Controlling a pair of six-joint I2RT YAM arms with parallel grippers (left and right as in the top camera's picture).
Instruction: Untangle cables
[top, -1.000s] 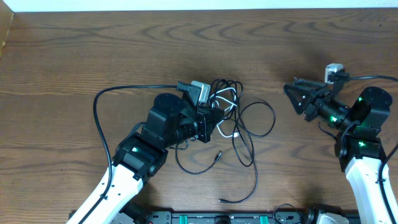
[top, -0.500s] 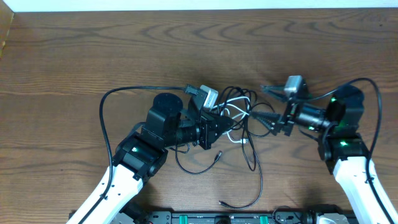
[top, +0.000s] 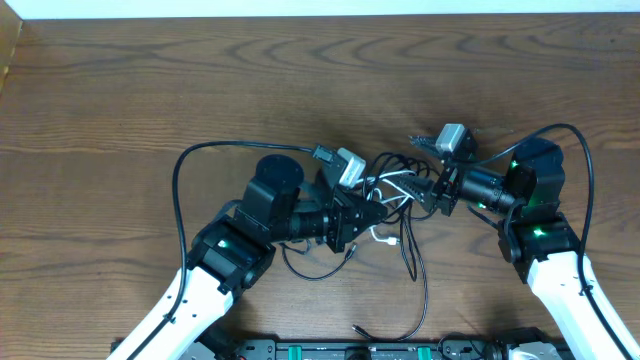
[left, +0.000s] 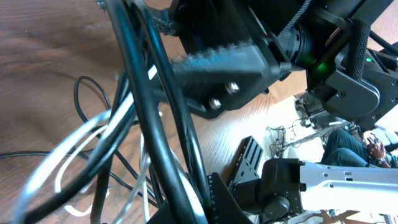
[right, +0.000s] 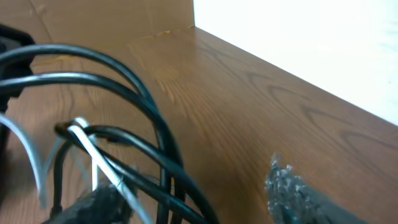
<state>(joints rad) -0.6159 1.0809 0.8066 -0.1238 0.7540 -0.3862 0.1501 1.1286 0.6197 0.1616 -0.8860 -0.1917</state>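
Overhead, above the wooden table, the right arm is swinging in from the far right side toward the middle, while the left arm is edging rightward to meet it. The cables, a black-and-white tangle, are hanging above the table between them. The left gripper is staying clenched on the black strands. The right gripper is reaching in with jaws apart, likely setting up a two-handed pull.

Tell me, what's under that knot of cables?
Only brown wooden table shows through the loops of the cables. The left gripper and right gripper cover the knot's middle, so what's under there is hidden.
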